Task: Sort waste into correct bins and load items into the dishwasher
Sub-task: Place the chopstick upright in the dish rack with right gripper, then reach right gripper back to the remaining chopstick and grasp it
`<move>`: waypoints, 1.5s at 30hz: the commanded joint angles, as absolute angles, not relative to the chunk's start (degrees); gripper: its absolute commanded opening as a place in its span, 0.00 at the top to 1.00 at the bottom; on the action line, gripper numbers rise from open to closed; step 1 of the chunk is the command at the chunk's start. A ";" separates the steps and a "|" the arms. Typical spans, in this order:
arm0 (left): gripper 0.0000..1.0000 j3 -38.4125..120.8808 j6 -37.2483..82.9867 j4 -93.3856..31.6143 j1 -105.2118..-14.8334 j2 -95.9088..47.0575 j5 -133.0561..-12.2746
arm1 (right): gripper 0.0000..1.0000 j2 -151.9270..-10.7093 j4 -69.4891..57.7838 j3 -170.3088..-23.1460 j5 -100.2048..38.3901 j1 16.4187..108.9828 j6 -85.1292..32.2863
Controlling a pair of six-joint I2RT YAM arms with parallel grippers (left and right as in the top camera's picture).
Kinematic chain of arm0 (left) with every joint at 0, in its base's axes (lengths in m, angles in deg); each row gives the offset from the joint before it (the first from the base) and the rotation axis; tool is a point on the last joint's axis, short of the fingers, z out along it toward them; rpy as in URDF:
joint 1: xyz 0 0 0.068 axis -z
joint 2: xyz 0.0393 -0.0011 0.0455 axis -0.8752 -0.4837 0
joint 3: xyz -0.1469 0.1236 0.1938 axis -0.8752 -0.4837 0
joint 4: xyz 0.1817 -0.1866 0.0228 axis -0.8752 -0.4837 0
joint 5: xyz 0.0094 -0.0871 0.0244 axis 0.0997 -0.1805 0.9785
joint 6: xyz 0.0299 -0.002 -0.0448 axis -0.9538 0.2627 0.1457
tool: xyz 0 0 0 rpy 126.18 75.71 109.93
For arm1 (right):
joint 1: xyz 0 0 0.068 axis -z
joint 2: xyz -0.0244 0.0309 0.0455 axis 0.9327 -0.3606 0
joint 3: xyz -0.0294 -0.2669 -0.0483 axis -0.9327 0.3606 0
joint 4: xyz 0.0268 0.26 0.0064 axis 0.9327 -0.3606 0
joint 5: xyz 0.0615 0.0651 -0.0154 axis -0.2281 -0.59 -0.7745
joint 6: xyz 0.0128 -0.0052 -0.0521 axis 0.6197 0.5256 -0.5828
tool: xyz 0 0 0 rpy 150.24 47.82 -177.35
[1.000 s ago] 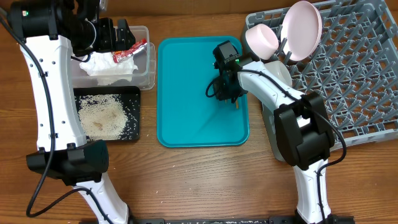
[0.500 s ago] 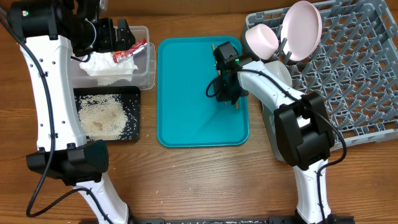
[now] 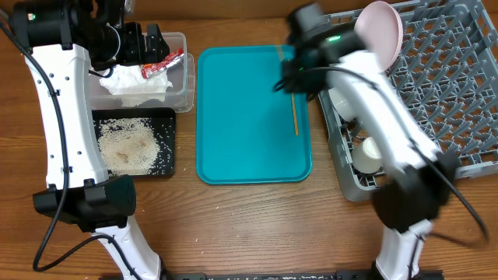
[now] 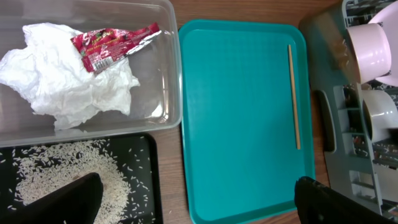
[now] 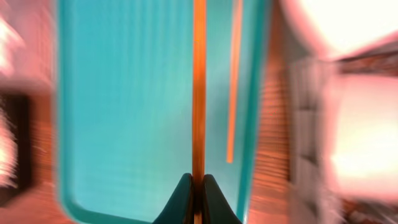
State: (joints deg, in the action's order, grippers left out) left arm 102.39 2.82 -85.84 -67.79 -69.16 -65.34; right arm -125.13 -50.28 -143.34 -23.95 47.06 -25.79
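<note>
Both arms share one build: long white shells joined by bulky black joint housings. On the left arm (image 3: 58,109) a thin black cable runs along the white link well back from the left pincer (image 3: 149,43). Its fingers (image 4: 65,200) are matte black and blunt-ended. The right arm (image 3: 385,117), smeared by blur, carries a green light just behind the right pincer (image 5: 195,182), whose dark fingers taper to narrow tips. Farther back, a black cable loops out sideways.

Robot lab bench: wooden table (image 3: 233,225), dish rack (image 3: 451,101).
</note>
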 commanded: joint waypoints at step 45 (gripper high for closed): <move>0.00 102.83 3.14 -85.76 -67.42 -69.13 -64.93 | 0.53 -117.61 -50.19 -142.81 -30.72 56.85 -24.39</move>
